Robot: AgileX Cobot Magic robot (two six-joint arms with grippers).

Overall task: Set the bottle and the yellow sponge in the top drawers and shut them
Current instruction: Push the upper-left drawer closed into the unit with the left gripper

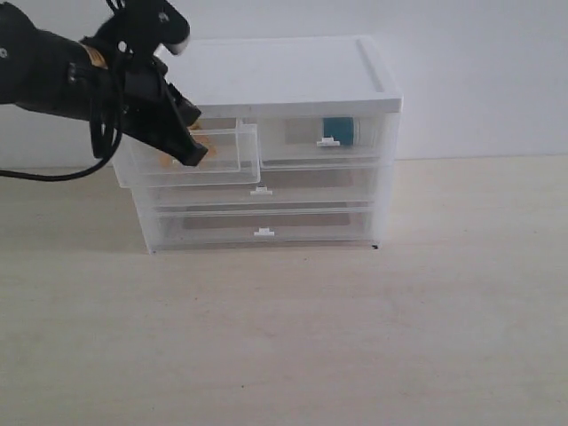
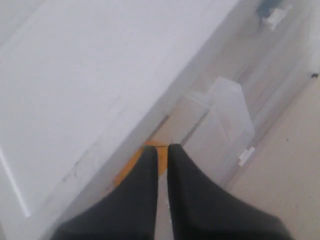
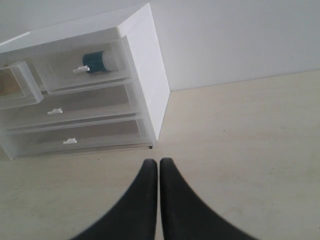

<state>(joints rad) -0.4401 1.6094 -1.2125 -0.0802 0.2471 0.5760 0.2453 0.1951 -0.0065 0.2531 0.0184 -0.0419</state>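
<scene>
The left arm is stretched in from the left and angled downward. Its left fingers are pressed together with nothing between them and are held at the pulled-out left top drawer, where the yellow sponge is seen just beyond them; contact with it cannot be told. The bottle is seen inside the right top drawer, which is pushed in under the white lid. The right fingers are likewise pressed together on nothing and held above the tabletop, well apart from the drawer unit.
</scene>
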